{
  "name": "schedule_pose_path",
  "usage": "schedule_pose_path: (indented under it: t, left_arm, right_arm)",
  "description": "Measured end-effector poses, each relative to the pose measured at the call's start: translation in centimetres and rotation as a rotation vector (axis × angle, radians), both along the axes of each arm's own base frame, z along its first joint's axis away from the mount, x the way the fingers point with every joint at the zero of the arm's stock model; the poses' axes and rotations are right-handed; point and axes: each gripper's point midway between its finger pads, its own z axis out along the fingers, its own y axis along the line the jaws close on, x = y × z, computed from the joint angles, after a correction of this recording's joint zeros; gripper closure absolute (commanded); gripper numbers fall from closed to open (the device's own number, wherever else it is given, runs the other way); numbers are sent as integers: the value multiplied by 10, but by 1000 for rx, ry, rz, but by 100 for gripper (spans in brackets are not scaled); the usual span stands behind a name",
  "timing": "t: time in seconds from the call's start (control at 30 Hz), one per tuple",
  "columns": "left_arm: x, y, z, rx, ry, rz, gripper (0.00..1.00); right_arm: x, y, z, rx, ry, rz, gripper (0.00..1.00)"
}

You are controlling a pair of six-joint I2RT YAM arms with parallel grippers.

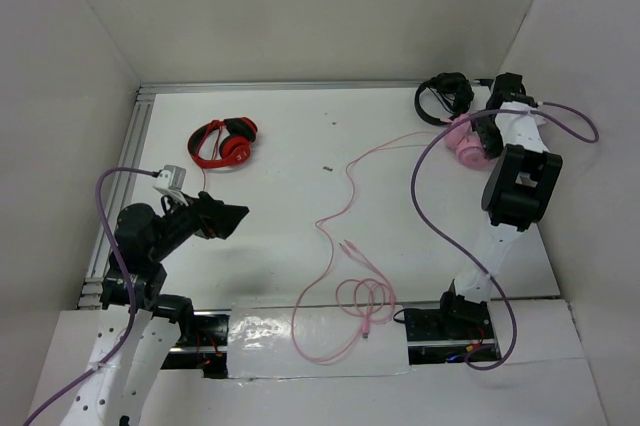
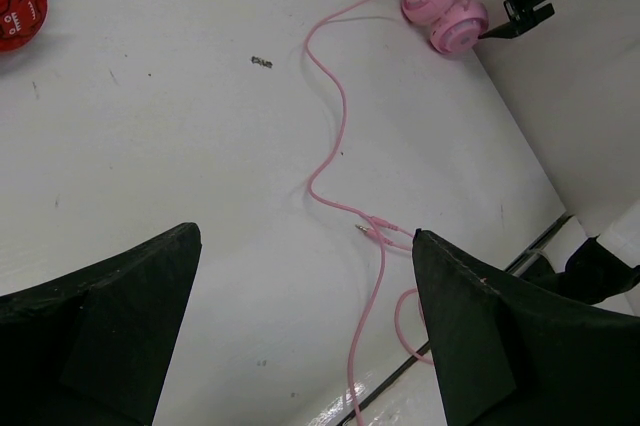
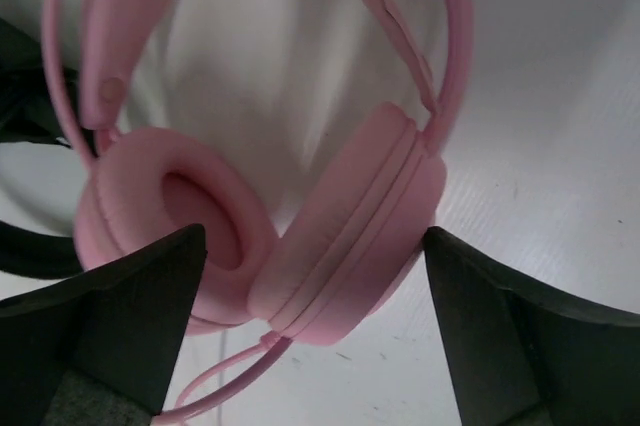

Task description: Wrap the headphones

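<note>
The headphones (image 1: 468,144) sit in the far right corner, hemmed in: black headphones (image 1: 443,98) just behind, the side wall (image 1: 590,76) near on the right. The cable (image 1: 345,196) snakes across mid-table to loops at the near edge. Bare table (image 1: 280,116) lies open left of it, save the red headphones (image 1: 224,143) far left.

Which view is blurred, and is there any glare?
Right wrist: the headphones fill the frame, soft and blurred. Left wrist: sharp, and the cable reads clearly. Top: sharp, with glare on the shiny strip at the near edge.
</note>
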Motion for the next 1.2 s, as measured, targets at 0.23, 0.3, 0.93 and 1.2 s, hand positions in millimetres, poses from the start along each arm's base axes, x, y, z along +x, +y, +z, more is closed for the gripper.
schedule_pose_path:
  t: [0.23, 0.3, 0.93, 1.2]
  left_arm:
    - [1, 3, -1, 3, 5, 20, 1]
    - [1, 4, -1, 4, 1, 28, 1]
    - [-7, 4, 4, -5, -39, 24, 1]
    - [-9, 0, 3, -9, -33, -7, 1]
  right_arm:
    - [-16, 13, -20, 10, 62, 8, 85]
    - [-24, 19, -25, 22, 47, -10, 95]
    - [-178, 279, 20, 36, -51, 810, 91]
    - [-190, 302, 8, -227, 111, 1291, 90]
